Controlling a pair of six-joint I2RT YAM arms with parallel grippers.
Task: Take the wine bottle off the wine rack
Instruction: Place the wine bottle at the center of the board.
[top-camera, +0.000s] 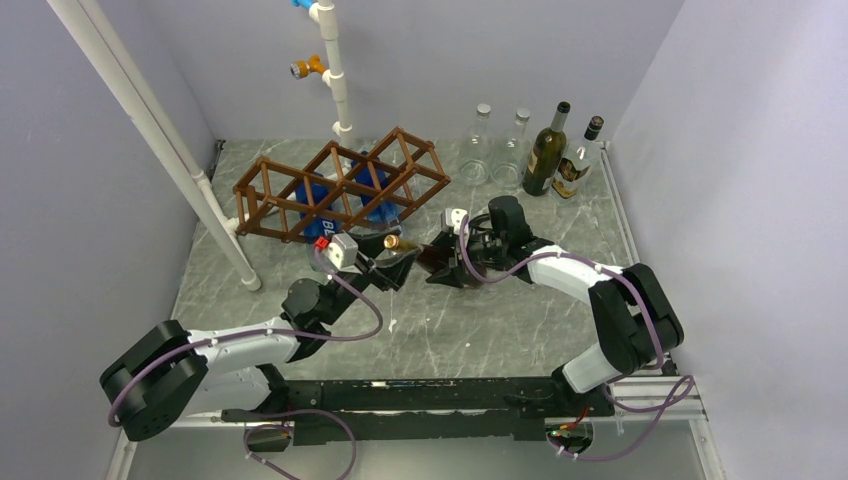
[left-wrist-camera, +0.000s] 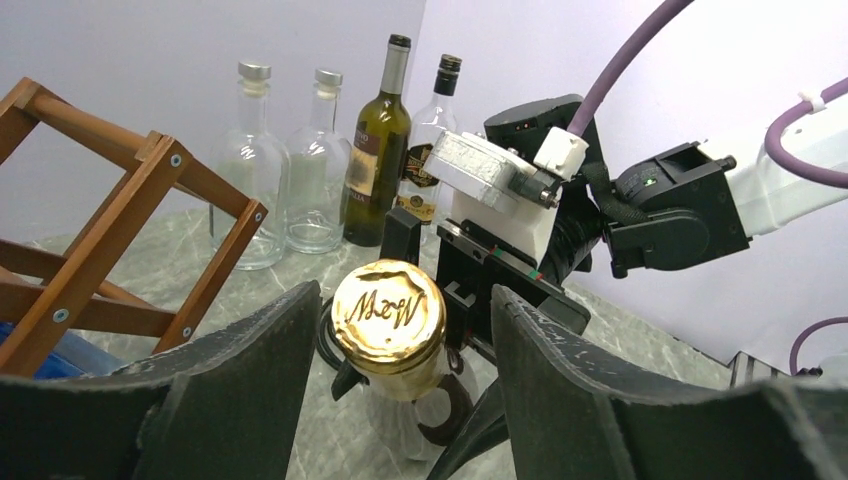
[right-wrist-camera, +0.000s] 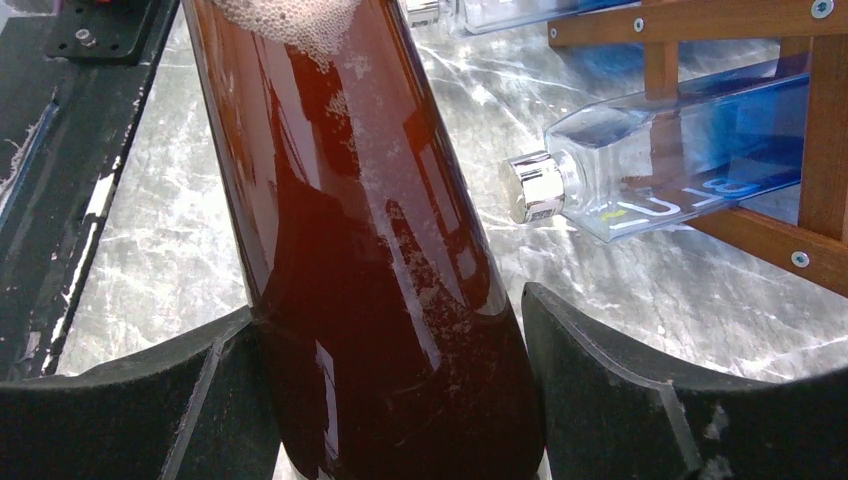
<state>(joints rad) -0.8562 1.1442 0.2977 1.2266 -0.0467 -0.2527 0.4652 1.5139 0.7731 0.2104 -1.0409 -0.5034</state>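
The wine bottle, dark brown glass with a gold cap, is held tilted, neck end up, above the table, in front of the brown wooden wine rack and clear of its cells. My right gripper is shut on the bottle's wide body. My left gripper faces the neck end. Its fingers stand on either side of the gold cap with a gap on each side, so it is open. In the top view the left gripper meets the right gripper at mid-table.
A blue square bottle with a silver cap lies in the rack. Two clear bottles and two wine bottles stand at the back right. White pipes rise behind the rack and one slants along the left.
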